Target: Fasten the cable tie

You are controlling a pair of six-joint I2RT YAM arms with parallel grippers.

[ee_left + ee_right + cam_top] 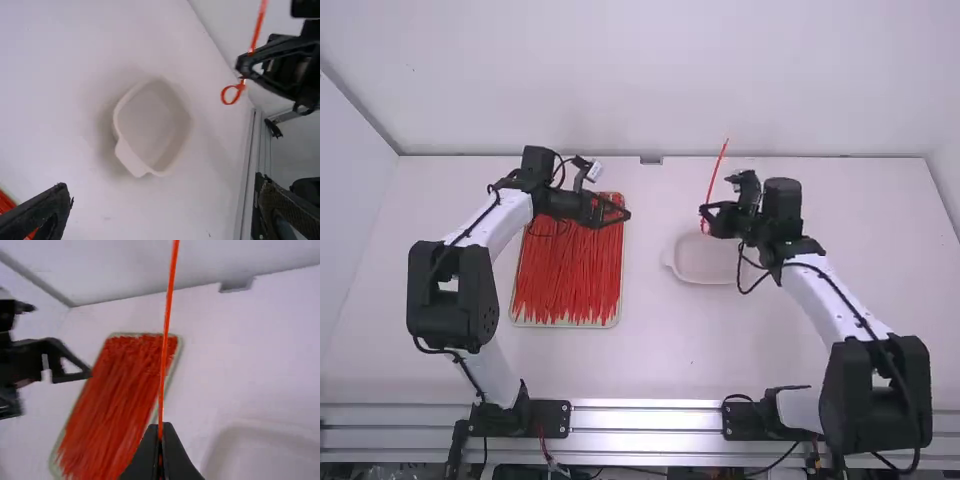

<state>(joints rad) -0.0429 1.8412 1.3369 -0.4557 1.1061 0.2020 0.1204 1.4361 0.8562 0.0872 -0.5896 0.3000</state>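
Cable tie [717, 170], red, stood nearly upright in the high view, its lower end pinched in the right gripper [707, 220] above the far rim of the white bowl [705, 262]. Left gripper [615, 212] hung over the far end of the tray [566, 325] of loose red ties [570, 270], fingers spread.

Left wrist view: a closed loop showed at the tie's lower end, just below the right gripper; bowl lay on bare table.

Right wrist view: own fingers [172, 452] were pressed together on the tie.
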